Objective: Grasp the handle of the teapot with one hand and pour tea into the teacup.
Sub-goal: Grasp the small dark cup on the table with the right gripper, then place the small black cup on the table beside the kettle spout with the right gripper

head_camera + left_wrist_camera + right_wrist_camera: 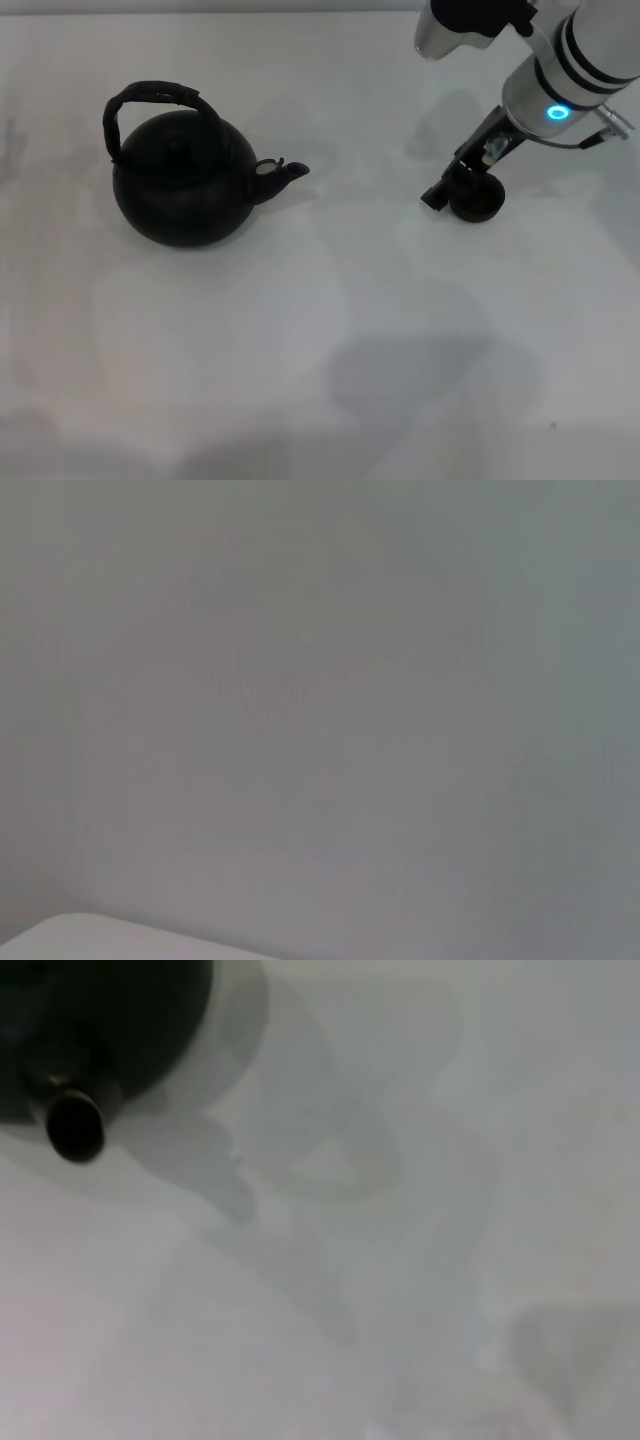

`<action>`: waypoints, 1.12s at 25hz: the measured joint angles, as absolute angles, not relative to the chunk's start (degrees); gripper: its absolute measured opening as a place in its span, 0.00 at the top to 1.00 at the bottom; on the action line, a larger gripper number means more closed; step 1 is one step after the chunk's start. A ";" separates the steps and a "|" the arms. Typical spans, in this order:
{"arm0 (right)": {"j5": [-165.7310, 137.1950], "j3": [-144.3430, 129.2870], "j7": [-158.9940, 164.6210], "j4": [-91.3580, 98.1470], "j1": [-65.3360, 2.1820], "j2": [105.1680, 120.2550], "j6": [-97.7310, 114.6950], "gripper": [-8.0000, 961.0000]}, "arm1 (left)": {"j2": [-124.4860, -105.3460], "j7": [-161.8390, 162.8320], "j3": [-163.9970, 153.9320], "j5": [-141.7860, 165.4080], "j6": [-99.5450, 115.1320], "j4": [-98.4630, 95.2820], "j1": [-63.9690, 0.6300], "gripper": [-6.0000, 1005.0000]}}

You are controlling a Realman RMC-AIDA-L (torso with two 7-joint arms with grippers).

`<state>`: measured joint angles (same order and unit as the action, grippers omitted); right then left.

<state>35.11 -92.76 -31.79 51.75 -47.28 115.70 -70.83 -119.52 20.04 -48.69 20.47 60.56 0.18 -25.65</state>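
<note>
Teapot (pixel 185 185): large round matte black pot, upright on the left of the worktop (pixel 320 330); knobbed lid in place, short stubby spout turned toward the teacup.
Handle (pixel 150 95): tall arched black hoop, rough wrapped texture, fixed at both sides, standing over the lid, untouched.
Teacup (pixel 476 197): small low dark handleless bowl, upright, well apart from the teapot, on the right.

The white right arm (pixel 560 70), ringed with black bands and a glowing blue light at its wrist, reaches down from the upper right of the head view. Its black right pincer (pixel 455 190) hangs low at the white tabletop, fingers angled down and leftward, closed around a small dark cup. The left arm is out of sight.
</note>
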 joint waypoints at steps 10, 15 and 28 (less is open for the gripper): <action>32.79 -92.97 -29.98 49.67 -47.16 115.73 -72.10 0.17 | -119.44 20.04 -48.68 20.17 60.56 -0.16 -26.03 0.12; 32.69 -93.01 -29.91 49.76 -46.65 115.77 -73.79 0.19 | -119.44 20.04 -48.69 20.18 60.56 -0.27 -26.13 0.12; 33.75 -93.29 -30.52 58.03 -45.93 115.90 -75.84 0.26 | -119.44 20.04 -48.36 20.04 60.59 -0.27 -25.77 0.12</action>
<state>33.75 -93.29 -30.52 58.03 -45.93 115.90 -75.84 -119.44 20.04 -48.36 20.04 60.59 -0.27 -25.77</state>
